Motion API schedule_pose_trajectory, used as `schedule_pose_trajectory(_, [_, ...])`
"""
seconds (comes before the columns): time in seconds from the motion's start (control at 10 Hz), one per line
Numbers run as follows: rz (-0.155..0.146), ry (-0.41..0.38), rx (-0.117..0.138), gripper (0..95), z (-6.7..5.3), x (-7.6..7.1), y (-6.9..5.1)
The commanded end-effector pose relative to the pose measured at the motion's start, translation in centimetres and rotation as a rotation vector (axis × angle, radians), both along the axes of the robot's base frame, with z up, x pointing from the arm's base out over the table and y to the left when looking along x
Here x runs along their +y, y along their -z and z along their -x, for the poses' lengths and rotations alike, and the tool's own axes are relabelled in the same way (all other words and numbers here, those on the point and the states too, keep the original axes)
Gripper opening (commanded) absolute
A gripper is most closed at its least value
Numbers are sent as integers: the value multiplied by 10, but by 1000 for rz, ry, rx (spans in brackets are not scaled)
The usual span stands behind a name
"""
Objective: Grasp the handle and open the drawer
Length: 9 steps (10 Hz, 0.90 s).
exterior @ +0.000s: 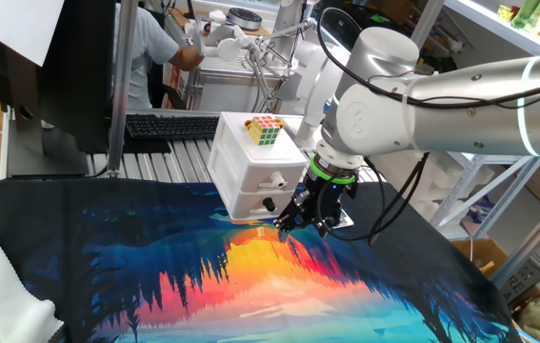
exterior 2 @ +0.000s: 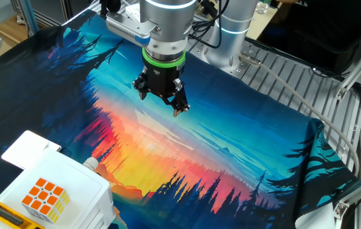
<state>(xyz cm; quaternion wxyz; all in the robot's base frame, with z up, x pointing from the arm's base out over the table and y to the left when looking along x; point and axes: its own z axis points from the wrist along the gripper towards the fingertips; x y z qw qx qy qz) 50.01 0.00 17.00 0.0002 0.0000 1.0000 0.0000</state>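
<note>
Handle (exterior: pixel 276 180): small white pull on the upper drawer front; nothing touches it, and it sits left of and above the pincer in one fixed view.
Pincer (exterior: pixel 298 227): it hangs high over the cloth, just right of the cabinet's lower front corner; it holds nothing.
Fingers (exterior 2: pixel 177 109): dark, pointing down, tips wide apart with a big gap between them, as the other fixed view shows.
Wrist: black body with a green ring above the pincer, then the thick white and silver arm coming in from the right in one fixed view.
Drawer (exterior: pixel 265 179): upper white drawer of the cabinet, front flush with the body, so it looks closed.
Lower drawer (exterior: pixel 260 202): white front with a round black knob (exterior: pixel 269 204), under the task drawer.
Cabinet (exterior: pixel 250 162): small, white, at the far side of the cloth in one fixed view; at the near left corner in the other fixed view.
Puzzle cube (exterior: pixel 263 130): colourful cube lying on the cabinet top.
Cloth (exterior: pixel 250 286): printed with a sunset and dark trees, spread over the bench.
Keyboard (exterior: pixel 170 125): black, on the far side behind the cabinet.
</note>
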Motion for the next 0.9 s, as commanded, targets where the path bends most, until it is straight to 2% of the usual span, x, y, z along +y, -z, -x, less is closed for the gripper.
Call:
schedule_pose_trajectory(0.1, [37,346,-26,0,0,0,0])
schedule_pose_trajectory(0.4, [19,342,-11,0,1,-4,-2])
schedule_pose_trajectory(0.9, [19,346,-14,0,1,-5,-2])
